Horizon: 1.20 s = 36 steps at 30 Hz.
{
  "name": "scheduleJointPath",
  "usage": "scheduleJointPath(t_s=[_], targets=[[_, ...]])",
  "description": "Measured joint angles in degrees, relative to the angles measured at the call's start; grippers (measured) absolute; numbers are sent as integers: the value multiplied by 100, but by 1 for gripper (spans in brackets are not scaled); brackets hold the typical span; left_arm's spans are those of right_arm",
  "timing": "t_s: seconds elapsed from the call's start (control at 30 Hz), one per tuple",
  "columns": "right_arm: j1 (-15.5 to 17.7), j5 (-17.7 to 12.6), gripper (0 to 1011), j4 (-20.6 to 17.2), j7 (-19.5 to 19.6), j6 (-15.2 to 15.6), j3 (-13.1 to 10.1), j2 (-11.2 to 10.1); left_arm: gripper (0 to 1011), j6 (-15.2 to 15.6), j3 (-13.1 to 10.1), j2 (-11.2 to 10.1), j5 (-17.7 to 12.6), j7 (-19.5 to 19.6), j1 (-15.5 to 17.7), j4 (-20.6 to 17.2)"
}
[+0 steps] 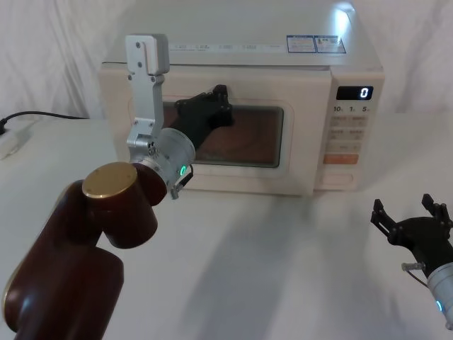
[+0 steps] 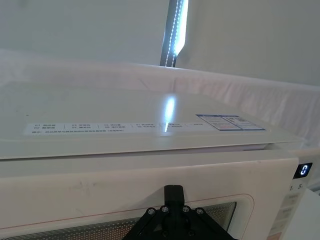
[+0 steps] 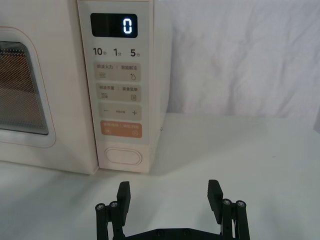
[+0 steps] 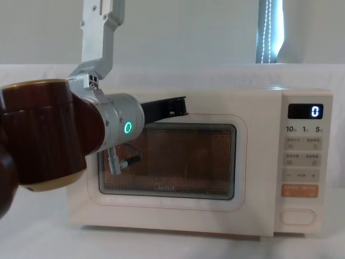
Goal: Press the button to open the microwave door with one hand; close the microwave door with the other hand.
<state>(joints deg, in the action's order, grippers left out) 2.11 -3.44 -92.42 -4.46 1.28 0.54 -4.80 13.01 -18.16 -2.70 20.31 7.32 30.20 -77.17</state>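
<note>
the microwave door (image 1: 212, 134) is still slightly ajar, so this reads as the closing push near its end. the left gripper (image 1: 221, 99) sits at the upper part of the door, at the top edge of the dark window (image 4: 178, 162); whether its jaws are spread or pressed together cannot be told from here. to finish well, i'd judge the push should go straight into the door face, square and firm, until the latch catches, with the contact kept on the cream frame rather than the glass, and the arm should come off straight back so it does not drag the panel

the right gripper (image 3: 170, 195) hangs low over the white counter (image 1: 283, 248), in front of the control panel (image 3: 120, 85) and apart from it, its jaws spread with nothing between them. the button (image 3: 123, 155), the plain cream oblong at the bottom of the panel under the orange key (image 3: 121, 129), lies ahead of those jaws and somewhat toward the robot's left of their middle, not touched. the display (image 3: 114, 25) reads 0
</note>
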Motion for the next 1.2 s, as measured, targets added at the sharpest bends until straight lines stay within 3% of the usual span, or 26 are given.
scheduleJointPath(t_s=[1.2], targets=[[0,0,1002,0,0,0,0,0,0,-28,213,258,-282,-81,99,260]])
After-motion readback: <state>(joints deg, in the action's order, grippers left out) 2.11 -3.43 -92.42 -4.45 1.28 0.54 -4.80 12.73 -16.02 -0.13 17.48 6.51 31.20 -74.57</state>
